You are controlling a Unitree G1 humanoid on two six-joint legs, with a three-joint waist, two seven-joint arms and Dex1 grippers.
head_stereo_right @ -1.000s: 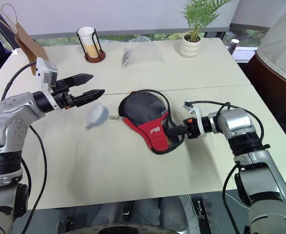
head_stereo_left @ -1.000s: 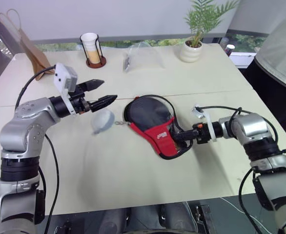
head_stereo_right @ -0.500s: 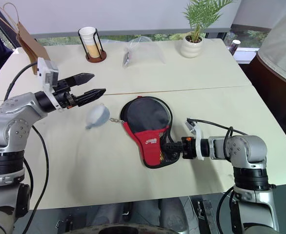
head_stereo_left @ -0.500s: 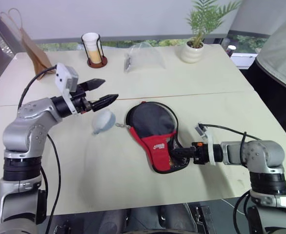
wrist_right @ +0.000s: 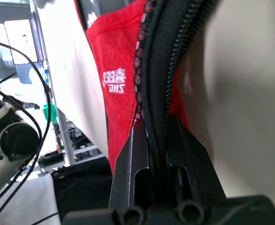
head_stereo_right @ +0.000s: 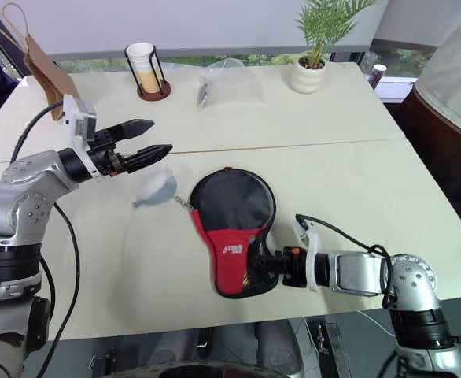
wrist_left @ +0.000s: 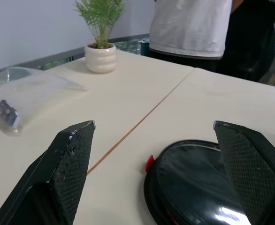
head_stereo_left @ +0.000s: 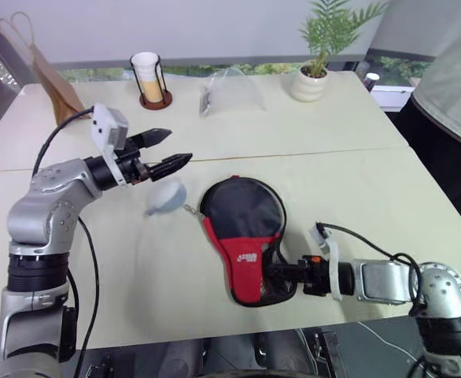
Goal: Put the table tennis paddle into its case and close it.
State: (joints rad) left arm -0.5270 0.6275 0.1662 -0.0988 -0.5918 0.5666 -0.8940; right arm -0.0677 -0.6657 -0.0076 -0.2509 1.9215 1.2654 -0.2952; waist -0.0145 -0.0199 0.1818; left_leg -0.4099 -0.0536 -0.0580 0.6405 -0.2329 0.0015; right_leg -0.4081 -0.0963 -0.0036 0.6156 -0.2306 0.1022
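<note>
Right gripper (head_stereo_right: 268,264): its two black fingers are pressed together on the zipper rim of the case, at the narrow handle end. In the right wrist view the black zipper edge runs between the two fingers (wrist_right: 128,173), with the red panel just beside them.

Case (head_stereo_right: 232,213): it lies flat on the table (head_stereo_right: 356,181), with the narrow end at the right gripper and the round black part reaching away from it, toward the left gripper. The red panel with white logo (head_stereo_right: 232,250) is just beside the right fingertips.

Table tennis paddle: I cannot see it apart from the case; whether it is inside I cannot tell.

Grey ball charm (head_stereo_right: 156,189): it is joined to the round end of the case by a short chain, just below the left fingertips and well apart from the right gripper.

Left gripper (head_stereo_right: 153,138): the fingers stand wide apart and hold nothing. It hovers above the table. In the left wrist view the round end of the case (wrist_left: 194,183) is seen between and beyond the two fingers, not touching them.

Beyond the left gripper: a potted plant (head_stereo_right: 311,55), a clear plastic bag (head_stereo_right: 229,79), a cup in a wire holder (head_stereo_right: 145,71) and a brown paper bag (head_stereo_right: 43,64).

Person: a white shirt (wrist_left: 189,23) stands behind the table, past the plant.
</note>
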